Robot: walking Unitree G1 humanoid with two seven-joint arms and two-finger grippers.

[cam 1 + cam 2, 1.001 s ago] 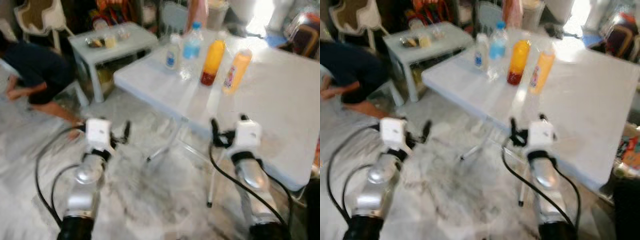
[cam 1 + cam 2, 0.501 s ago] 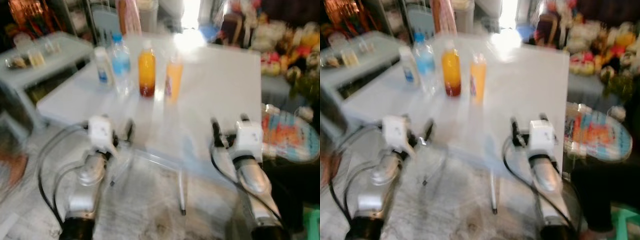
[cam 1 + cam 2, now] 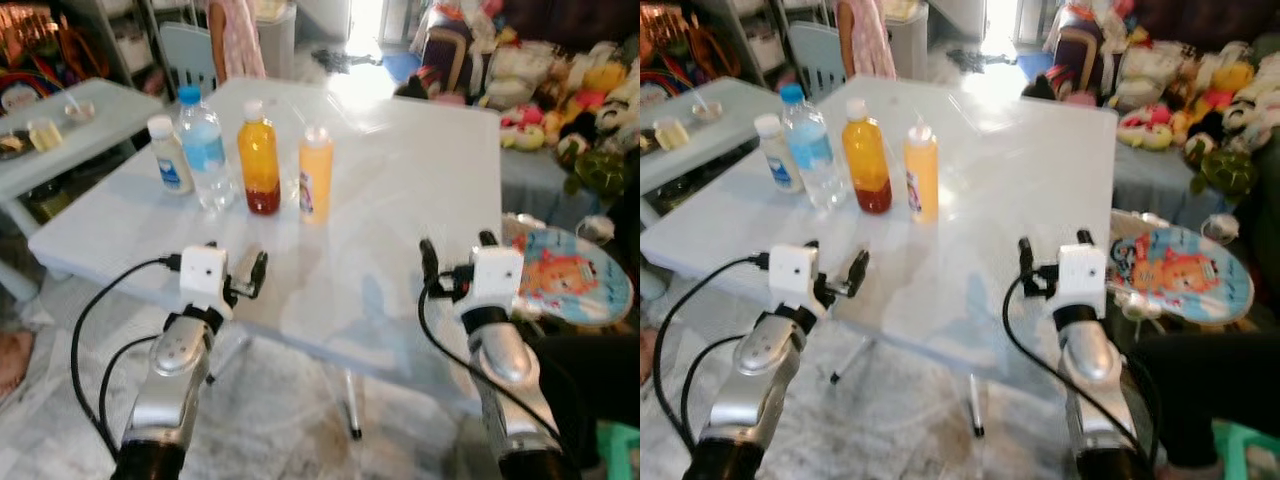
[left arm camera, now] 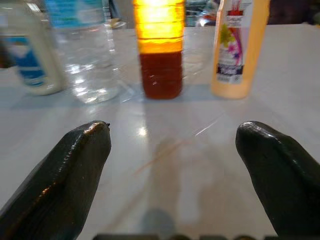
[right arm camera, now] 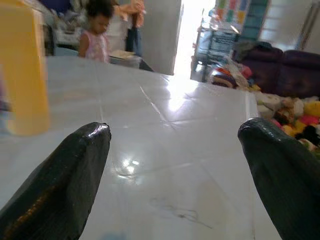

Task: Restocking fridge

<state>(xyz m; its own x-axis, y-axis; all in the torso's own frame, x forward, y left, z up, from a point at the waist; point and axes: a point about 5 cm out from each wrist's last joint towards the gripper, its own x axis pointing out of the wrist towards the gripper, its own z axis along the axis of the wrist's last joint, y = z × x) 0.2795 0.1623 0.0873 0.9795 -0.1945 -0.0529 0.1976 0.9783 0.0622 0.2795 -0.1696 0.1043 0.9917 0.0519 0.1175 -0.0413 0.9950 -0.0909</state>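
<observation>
Your left pincer (image 4: pixel 172 145) and right pincer (image 5: pixel 175 145) both gape wide, gripping nothing, held over the near part of the white bench (image 3: pixel 420 200). Four bottles stand in a row beyond the left pincer: white bottle (image 3: pixel 167 155), water bottle (image 3: pixel 203 150), orange bottle (image 3: pixel 259 160), yellow bottle (image 3: pixel 316 176). Your right wrist view catches a person (image 5: pixel 97 32) past the bench.

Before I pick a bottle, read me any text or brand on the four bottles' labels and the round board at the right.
No text can be read.
Small white bottle: blue label, blurred.
Water bottle: blue label, no legible words.
Orange juice bottle: no label text visible.
Yellow squeeze bottle: red and dark print, too blurred to read.
Round cartoon board: picture, no legible words.
</observation>
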